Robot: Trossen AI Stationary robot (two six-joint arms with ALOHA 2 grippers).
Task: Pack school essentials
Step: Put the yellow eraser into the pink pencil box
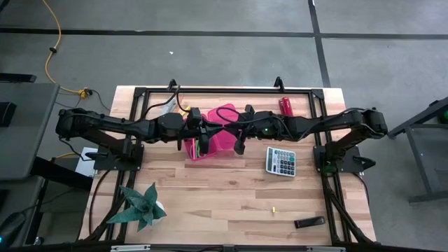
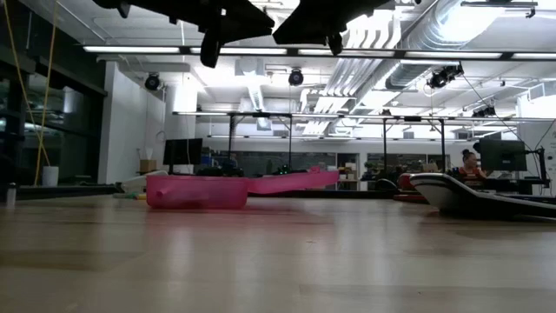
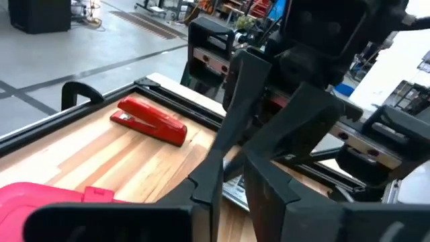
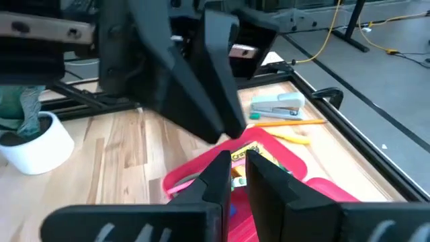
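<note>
An open pink case (image 1: 208, 143) lies on the table's middle, its lid (image 1: 227, 115) folded out toward the right; it also shows in the low view (image 2: 195, 191). In the right wrist view the case (image 4: 282, 158) holds a yellow crayon box (image 4: 250, 160). An orange pencil (image 4: 289, 123) and a yellow piece (image 4: 290, 138) lie on the wood beside the case. My left gripper (image 1: 199, 142) and my right gripper (image 1: 239, 140) hang above the case, facing each other, both shut and empty. A tiny yellow piece (image 1: 273, 208) rests near the near edge.
A red stapler (image 1: 285, 106) (image 3: 151, 121) lies at the far edge and a grey calculator (image 1: 281, 161) right of the case. A pale stapler (image 4: 279, 105) sits beyond the case. A potted plant (image 1: 143, 205) stands near left; a dark object (image 1: 309, 222) lies near right.
</note>
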